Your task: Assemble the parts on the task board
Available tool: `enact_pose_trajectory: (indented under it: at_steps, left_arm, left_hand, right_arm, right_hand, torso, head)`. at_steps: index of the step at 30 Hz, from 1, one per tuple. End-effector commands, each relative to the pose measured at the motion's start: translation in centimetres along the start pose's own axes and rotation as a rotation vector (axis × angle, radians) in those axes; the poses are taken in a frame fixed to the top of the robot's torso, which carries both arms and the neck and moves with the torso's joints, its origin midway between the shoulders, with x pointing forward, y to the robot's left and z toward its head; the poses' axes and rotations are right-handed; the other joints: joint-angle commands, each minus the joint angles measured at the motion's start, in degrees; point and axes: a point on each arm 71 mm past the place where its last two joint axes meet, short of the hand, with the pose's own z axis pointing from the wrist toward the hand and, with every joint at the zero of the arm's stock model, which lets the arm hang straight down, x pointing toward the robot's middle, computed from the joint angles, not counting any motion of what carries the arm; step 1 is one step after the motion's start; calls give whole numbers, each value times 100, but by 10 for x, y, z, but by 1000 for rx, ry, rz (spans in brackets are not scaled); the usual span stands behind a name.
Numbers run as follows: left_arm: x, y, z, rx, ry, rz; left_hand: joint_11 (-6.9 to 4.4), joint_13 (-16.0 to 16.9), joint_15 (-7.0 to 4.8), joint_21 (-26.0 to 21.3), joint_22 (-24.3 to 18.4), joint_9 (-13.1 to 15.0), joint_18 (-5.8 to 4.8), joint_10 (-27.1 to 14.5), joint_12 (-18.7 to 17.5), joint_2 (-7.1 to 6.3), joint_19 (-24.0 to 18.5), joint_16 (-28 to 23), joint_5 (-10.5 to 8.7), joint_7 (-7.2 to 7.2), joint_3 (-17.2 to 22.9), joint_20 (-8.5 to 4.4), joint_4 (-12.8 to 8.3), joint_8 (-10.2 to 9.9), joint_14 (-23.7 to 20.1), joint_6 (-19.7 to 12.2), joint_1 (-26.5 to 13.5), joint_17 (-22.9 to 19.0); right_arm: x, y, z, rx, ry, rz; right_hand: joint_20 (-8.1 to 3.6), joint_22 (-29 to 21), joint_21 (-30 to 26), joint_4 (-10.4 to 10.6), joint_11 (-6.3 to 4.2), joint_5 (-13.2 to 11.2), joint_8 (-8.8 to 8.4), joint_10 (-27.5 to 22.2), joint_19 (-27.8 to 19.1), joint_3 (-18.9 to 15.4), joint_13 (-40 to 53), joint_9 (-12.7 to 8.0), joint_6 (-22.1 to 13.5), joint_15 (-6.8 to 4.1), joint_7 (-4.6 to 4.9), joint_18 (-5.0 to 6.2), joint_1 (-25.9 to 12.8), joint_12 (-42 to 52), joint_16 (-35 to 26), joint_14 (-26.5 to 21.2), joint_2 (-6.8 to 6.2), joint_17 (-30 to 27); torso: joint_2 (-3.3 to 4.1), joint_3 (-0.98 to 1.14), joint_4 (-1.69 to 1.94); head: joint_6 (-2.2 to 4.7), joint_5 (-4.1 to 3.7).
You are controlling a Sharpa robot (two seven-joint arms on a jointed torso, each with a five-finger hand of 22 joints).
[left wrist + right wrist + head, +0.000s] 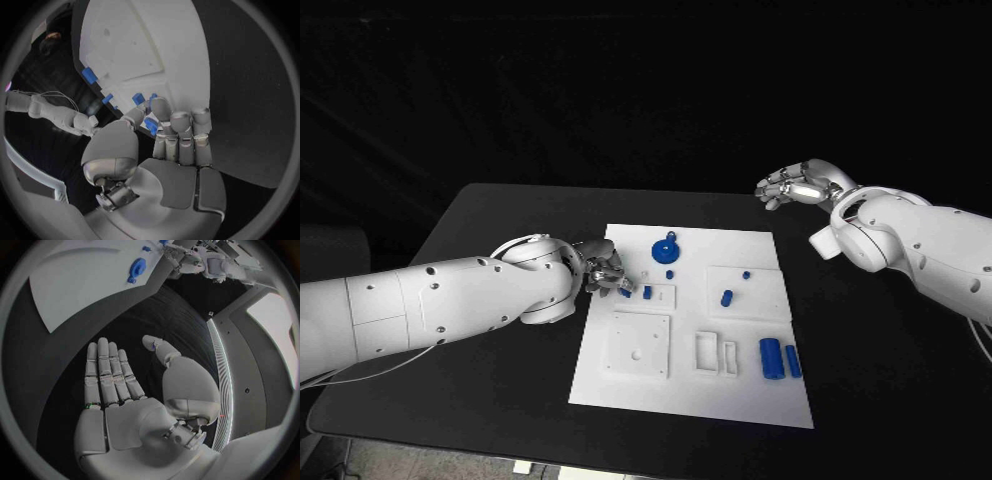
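The white task board [692, 390] lies mid-table. My left hand [600, 270] is at its left edge, fingers over the board. In the left wrist view a small blue part [150, 126] sits pinched between thumb and a fingertip of the left hand [169, 150]; in the head view it shows as a small blue part [626, 292]. Another small blue part [648, 293] stands just beside it. My right hand [798, 185] hovers beyond the board's far right corner, well apart from it. The right wrist view shows the right hand [125, 390] holding nothing, fingers straight.
On the board lie a round blue part with a tab [666, 247], small blue pegs [727, 296], and two blue cylinders [780, 358] near the right edge. A square recess [638, 344] and slots [715, 352] lie near the front. Black table [488, 400] surrounds the board.
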Motion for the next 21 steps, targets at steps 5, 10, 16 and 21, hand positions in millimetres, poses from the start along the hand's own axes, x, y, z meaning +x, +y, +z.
enact_pose_trajectory:
  at_steps: [5, 10, 16, 21]
  left_arm:
    - [12, 12, 0, -59, 49, 31]
    - [12, 12, 0, -57, 51, 31]
    - [13, 11, 0, -52, 56, 30]
    - [14, 9, 0, -46, 63, 33]
  left_hand:
    - [-42, 8, -51, 32, 106, -7, 63, -7, 40, 35, 20, 41, 23, -92, 176, -492, -133, 18, 19, 240, 40, 4]
    - [-42, 9, -51, 33, 106, -6, 63, -6, 42, 33, 20, 42, 26, -93, 176, -492, -134, 19, 20, 241, 40, 4]
    - [-42, 10, -48, 37, 107, 1, 62, -3, 50, 14, 22, 47, 48, -96, 172, -490, -130, 31, 24, 259, 27, 6]
    - [-47, 23, -40, 49, 107, 33, 59, 22, 91, -31, 29, 74, 81, -108, 149, -488, -98, 78, 41, 326, -28, 19]
  right_arm:
    - [0, 0, 0, -4, 10, 3]
    - [1, 0, 0, -4, 11, 3]
    - [1, 0, 0, -5, 12, 3]
    - [0, 0, 0, -3, 10, 2]
  right_hand:
    - [-10, -8, -27, 11, 12, 17, 32, -24, -22, 12, -8, -7, -51, 17, 176, 34, 9, 21, -36, 6, 32, -9]
    - [-10, -8, -28, 10, 11, 20, 33, -24, -22, 13, -9, -7, -51, 17, 176, 34, 11, 22, -37, 7, 32, -9]
    - [-10, -8, -29, 9, 11, 26, 34, -24, -21, 13, -11, -8, -51, 17, 176, 34, 12, 22, -39, 7, 32, -10]
    - [-10, -8, -30, 9, 11, 29, 34, -24, -21, 13, -12, -8, -51, 17, 176, 34, 12, 23, -40, 8, 32, -11]
  torso:
    - [0, 0, 5]
    - [1, -3, 6]
    - [2, 0, -1]
    - [2, 2, -3]
  head:
    - [-1, 8]
    - [6, 7]
    - [0, 8]
    - [-4, 3]
